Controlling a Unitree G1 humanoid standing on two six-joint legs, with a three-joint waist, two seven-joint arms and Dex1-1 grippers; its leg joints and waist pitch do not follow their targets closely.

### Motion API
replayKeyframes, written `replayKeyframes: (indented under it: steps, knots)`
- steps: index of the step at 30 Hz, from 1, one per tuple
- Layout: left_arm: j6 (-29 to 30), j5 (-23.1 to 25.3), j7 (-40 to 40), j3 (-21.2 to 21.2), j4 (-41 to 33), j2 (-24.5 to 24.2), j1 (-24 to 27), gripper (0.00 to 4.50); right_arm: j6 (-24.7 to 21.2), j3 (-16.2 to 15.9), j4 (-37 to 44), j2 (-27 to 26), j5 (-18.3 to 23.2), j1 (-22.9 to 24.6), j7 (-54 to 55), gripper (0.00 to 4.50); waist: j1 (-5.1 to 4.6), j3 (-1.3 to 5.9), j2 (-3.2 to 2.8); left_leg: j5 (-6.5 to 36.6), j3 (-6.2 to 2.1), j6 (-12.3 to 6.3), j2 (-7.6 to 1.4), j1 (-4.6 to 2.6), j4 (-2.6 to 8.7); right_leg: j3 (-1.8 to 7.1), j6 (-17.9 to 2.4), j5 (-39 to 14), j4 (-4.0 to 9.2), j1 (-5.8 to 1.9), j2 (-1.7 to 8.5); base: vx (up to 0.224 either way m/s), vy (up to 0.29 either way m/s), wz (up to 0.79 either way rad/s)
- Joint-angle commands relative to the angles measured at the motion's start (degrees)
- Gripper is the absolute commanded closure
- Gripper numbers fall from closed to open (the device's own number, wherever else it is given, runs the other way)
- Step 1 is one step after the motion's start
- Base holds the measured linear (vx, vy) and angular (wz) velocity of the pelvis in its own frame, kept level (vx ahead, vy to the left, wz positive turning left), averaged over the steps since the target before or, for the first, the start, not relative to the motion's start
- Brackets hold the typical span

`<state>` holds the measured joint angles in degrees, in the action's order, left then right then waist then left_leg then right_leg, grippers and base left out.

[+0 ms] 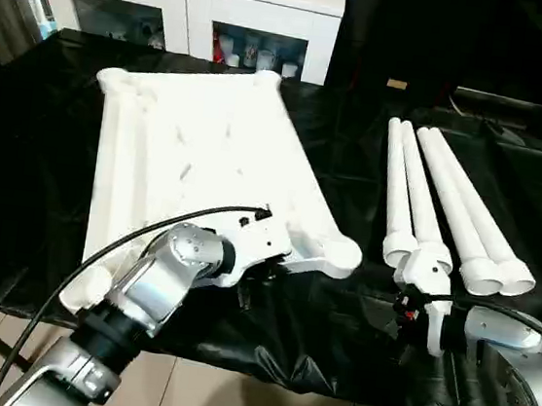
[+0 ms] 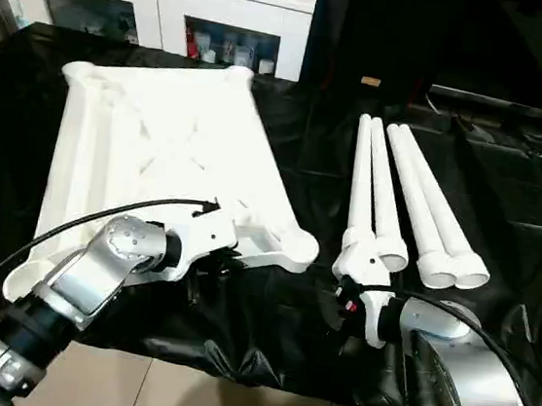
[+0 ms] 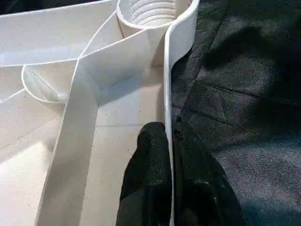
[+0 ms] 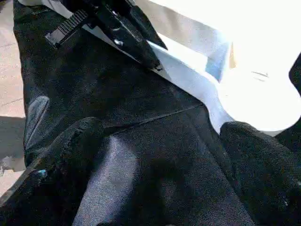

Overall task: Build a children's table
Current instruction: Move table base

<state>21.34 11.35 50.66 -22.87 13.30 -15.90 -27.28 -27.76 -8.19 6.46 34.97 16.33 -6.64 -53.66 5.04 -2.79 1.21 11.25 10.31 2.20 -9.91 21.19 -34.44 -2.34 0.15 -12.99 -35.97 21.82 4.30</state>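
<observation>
On black cloth (image 1: 352, 183), ribbed white tabletop (image 1: 208, 157) lies inverted.

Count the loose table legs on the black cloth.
4, side by side to the right of the table top: legs; wide ends nearest the robot.

Even indoor light in head views, no hard shadows. Black wrinkled cloth (image 1: 335, 328) on table dim, faint sheen along folds. White ribbed plastic table top (image 1: 209, 147) bright, detail partly washed out. Right wrist view: heavy glare, top blown to pure white; own black fingers (image 4: 56, 165) soft, out of focus. Left wrist view sharp on cloth weave, near fingers (image 3: 146, 188) blurred.
</observation>
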Motion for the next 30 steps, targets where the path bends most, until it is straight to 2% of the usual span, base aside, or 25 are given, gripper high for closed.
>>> replayKeyframes:
  steps: [1, 2, 5, 6, 9, 13, 16, 18, 19, 20, 21, 23, 24, 25, 26, 27, 28, 30]
  knots:
    - [-1.3, -0.3, 0.3, 0.3, -0.7, -0.9, 1.1, 4.50, 0.4, 0.1, -0.4, 0.3, -0.3, -0.7, 0.1, 0.00, 0.39, 2.95, 0.91, 6.7, -1.38, -4.21, -3.49, -0.41, 4.16, 2.47, -13.5, -3.5, 4.36, -2.33, 4.44, 0.000, 0.000, 0.00]
    - [-1.6, -1.1, 1.0, 0.2, -0.8, -1.0, 1.2, 4.20, 0.4, 0.1, -0.5, 0.3, -0.3, -0.9, 0.1, 0.00, 0.38, 2.94, 0.97, 6.9, -1.33, -4.11, -3.46, -0.43, 4.14, 2.48, -13.5, -3.8, 4.41, -2.29, 4.45, 0.000, 0.000, 0.00]
    - [-1.4, -2.0, 1.3, 0.4, -1.8, -1.9, 1.6, 4.20, 0.3, 0.3, -1.0, 0.3, -0.3, -1.2, 0.1, 0.00, 0.40, 2.92, 0.87, 7.4, -1.38, -3.77, -3.53, -0.44, 4.24, 2.46, -13.4, -4.6, 4.39, -2.27, 4.47, 0.000, 0.000, 0.00]
    - [-1.5, -1.9, 1.2, 0.5, -1.8, -1.9, 1.5, 3.82, 0.3, 0.3, -1.0, 0.3, -0.3, -1.2, 0.2, 0.00, 0.40, 2.93, 0.84, 7.4, -1.35, -3.78, -3.51, -0.49, 4.20, 2.48, -13.5, -4.3, 4.43, -2.20, 4.43, 0.000, 0.000, 0.00]
    - [-1.5, -2.3, 1.2, 1.4, -2.8, -2.6, 1.4, 3.77, -0.3, 0.8, -0.7, 0.4, 0.2, -1.4, 0.2, 0.00, 0.45, 2.98, 0.77, 6.9, -1.35, -3.72, -3.57, -0.50, 4.20, 2.46, -13.6, -3.2, 4.27, -2.23, 4.41, 0.000, 0.000, 0.00]
    - [0.5, -4.7, 3.7, 3.3, -6.5, -4.1, 1.6, 3.77, -1.3, 2.2, -0.3, 0.5, 1.6, -1.9, -0.1, 0.00, 0.47, 2.98, 1.13, 6.5, -1.30, -3.87, -3.58, -0.56, 4.20, 2.43, -14.2, -2.3, 4.06, -2.32, 4.49, 0.000, 0.000, 0.00]
    - [-0.1, -5.3, 2.9, 4.9, -7.9, -5.2, 1.4, 3.77, -2.3, 3.4, 0.0, 0.2, 3.4, -2.7, -0.6, 0.00, 0.41, 2.85, 0.98, 6.8, -1.29, -3.80, -3.56, -0.58, 4.24, 2.40, -14.2, -3.3, 4.12, -2.22, 4.37, 0.000, 0.000, 0.00]
    - [2.1, -8.5, 3.9, 8.0, -10.4, -6.1, 1.2, 3.77, -3.0, 5.3, -0.8, -2.0, 4.9, -6.0, 1.5, 0.00, 0.44, 2.91, 1.02, 6.8, -1.24, -3.39, -3.53, -0.68, 4.21, 2.41, -14.3, -3.7, 4.06, -2.14, 4.42, 0.000, 0.000, 0.00]
    - [2.5, -9.1, 4.1, 8.6, -10.9, -6.3, 1.2, 3.77, -3.1, 5.7, -1.3, -2.6, 5.0, -6.9, 2.4, 0.00, 0.29, 2.90, 1.23, 6.7, -1.23, -3.14, -3.44, -0.63, 4.23, 2.37, -14.5, -3.8, 3.93, -2.12, 4.41, 0.000, 0.000, 0.00]
    - [2.9, -10.0, 3.3, 10.4, -11.3, -6.3, 0.9, 3.77, -3.9, 6.8, -4.7, -5.2, 3.6, -10.4, 7.3, 0.00, 0.14, 2.92, 1.10, 6.1, -1.26, -2.73, -3.35, -0.57, 4.25, 2.31, -14.7, -3.7, 3.86, -2.06, 4.32, 0.000, 0.000, 0.00]
    - [2.9, -10.0, 3.2, 10.5, -11.3, -6.3, 0.9, 3.77, -4.0, 6.8, -5.1, -5.4, 3.4, -10.7, 7.7, 0.00, 0.04, 2.94, 1.02, 5.5, -1.16, -2.29, -3.25, -0.78, 4.21, 2.28, -15.0, -3.4, 3.83, -1.90, 4.19, 0.000, 0.000, 0.00]
    - [3.1, -8.7, 0.7, 11.3, -10.7, -6.6, 0.6, 3.77, -4.7, 7.8, -10.6, -8.4, 0.8, -14.9, 14.7, 0.00, -0.09, 2.99, 1.04, 4.8, -0.97, -1.51, -3.08, -0.93, 4.15, 2.30, -15.3, -2.5, 3.68, -1.71, 3.93, 0.000, 0.000, 0.00]
    - [2.4, -6.7, -2.6, 11.5, -9.6, -6.9, 0.3, 3.77, -5.8, 9.0, -16.2, -11.1, -0.5, -18.7, 20.8, 0.00, -0.01, 3.05, 1.01, 4.4, -0.96, -0.87, -3.07, -0.97, 4.12, 2.33, -15.1, -2.2, 3.66, -1.80, 3.91, 0.000, 0.000, 0.00]
    - [2.3, -6.5, -3.0, 11.6, -9.4, -6.9, 0.3, 3.77, -6.0, 9.2, -16.9, -11.4, -0.6, -19.2, 21.6, 0.00, -0.27, 3.02, 1.34, 4.4, -0.90, -0.73, -2.93, -0.89, 4.18, 2.32, -15.0, -2.2, 3.67, -1.81, 3.76, 0.000, 0.000, 0.00]
    - [0.7, -6.5, -6.2, 13.1, -8.4, -5.5, 0.0, 3.77, -6.0, 10.3, -24.9, -13.6, -2.2, -23.9, 28.4, 0.00, 0.30, 3.23, 1.09, 4.0, -0.85, -0.33, -3.02, -1.21, 3.99, 2.34, -14.8, -1.6, 3.53, -1.83, 3.94, 0.000, 0.000, 0.00]
    - [0.6, -6.6, -6.8, 13.5, -8.3, -5.2, 0.0, 3.77, -5.9, 10.6, -27.4, -14.2, -2.6, -25.3, 30.3, 0.00, -0.11, 3.25, 1.04, 3.1, -0.86, 0.37, -2.78, -0.94, 4.09, 2.27, -15.4, -0.5, 3.33, -1.88, 3.83, 0.000, 0.000, 0.00]
    - [0.8, -6.7, -7.2, 13.8, -8.5, -4.8, 0.0, 3.77, -5.5, 10.9, -30.9, -14.9, -3.2, -27.1, 32.7, 0.00, 0.14, 3.38, 0.96, 3.1, -0.86, 0.67, -2.85, -1.11, 4.11, 2.20, -15.4, 0.0, 3.40, -2.01, 3.80, 0.000, 0.000, 0.00]
    - [3.3, -8.1, -5.9, 13.7, -10.7, -4.8, 0.4, 3.61, -2.9, 11.4, -38.3, -15.9, -3.9, -31.3, 36.0, 0.00, 0.45, 3.55, 1.33, 1.1, -0.67, 0.49, -2.83, -0.94, 3.87, 2.19, -15.4, 4.2, 2.82, -2.13, 3.72, 0.000, 0.000, 0.00]
